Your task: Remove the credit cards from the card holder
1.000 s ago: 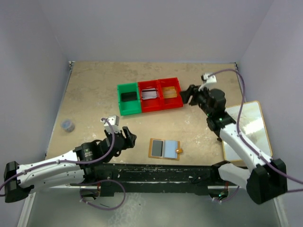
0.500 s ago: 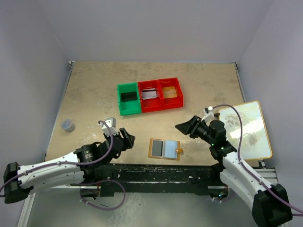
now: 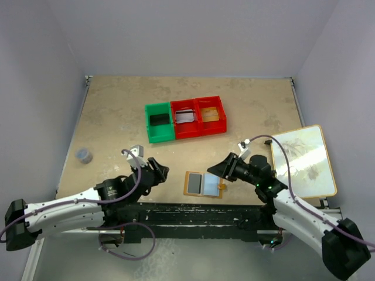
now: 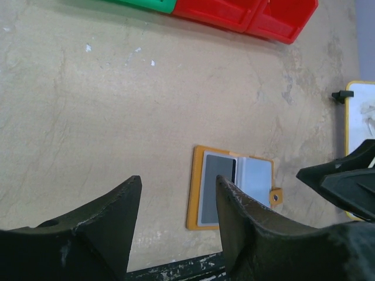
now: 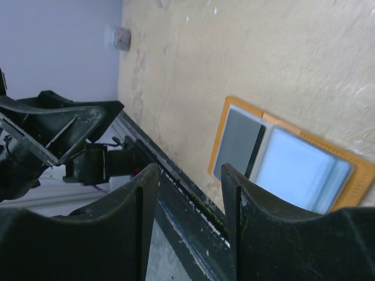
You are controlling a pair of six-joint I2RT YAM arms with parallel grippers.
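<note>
Just beside right tool [image 3: 217,171], open card holder [image 3: 203,184].

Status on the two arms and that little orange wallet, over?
Left fingers open, empty. Right fingers open, empty. Card holder lying open between them, untouched. Nothing in the way.

Robotics laboratory test cell. We see a tan bench [image 3: 117,111] boxed in by plain lilac walls [image 3: 176,35]. A left arm [image 3: 64,209] and a right arm [image 3: 299,208] are bolted to a black rail [image 3: 193,214] at its near edge. Purple cables [image 3: 283,153] trail loose, and small plastic bins [image 3: 185,118] stand in a row.
</note>
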